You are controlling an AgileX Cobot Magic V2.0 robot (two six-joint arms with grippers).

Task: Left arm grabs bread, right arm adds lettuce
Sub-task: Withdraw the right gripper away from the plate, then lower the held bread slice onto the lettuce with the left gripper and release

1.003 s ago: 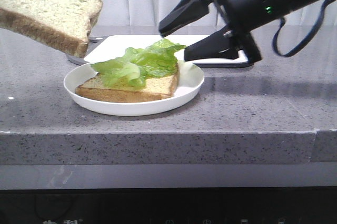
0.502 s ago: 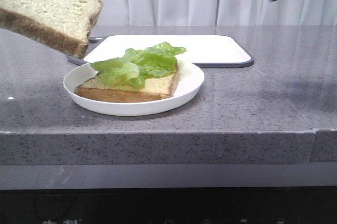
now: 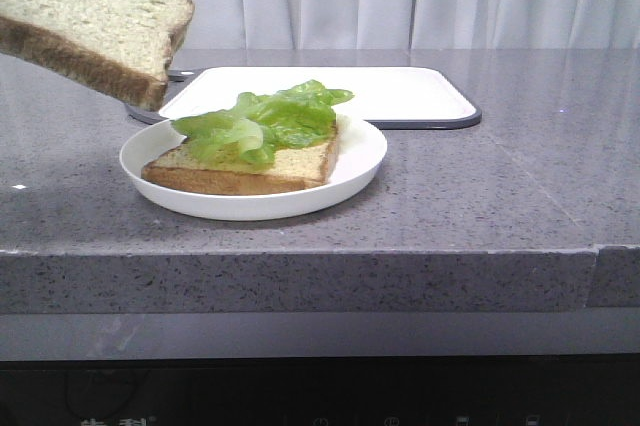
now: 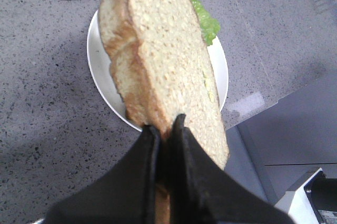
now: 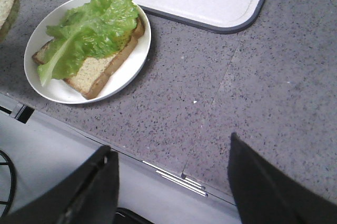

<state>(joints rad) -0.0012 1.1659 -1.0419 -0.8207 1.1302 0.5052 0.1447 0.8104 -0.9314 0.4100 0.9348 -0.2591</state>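
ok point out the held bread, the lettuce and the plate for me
held bread (image 4: 163, 61), left wrist view, middle of its pale face
lettuce (image 5: 92, 29), right wrist view, centre of the leaf
plate (image 3: 362, 151), front view, bare white rim on the right side

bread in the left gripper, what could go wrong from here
The left gripper pinches the bread only at one end, so the slice may sag, tear or slip. The lettuce overhangs the lower slice and sits loose; lowering the bread could push it onto the plate.
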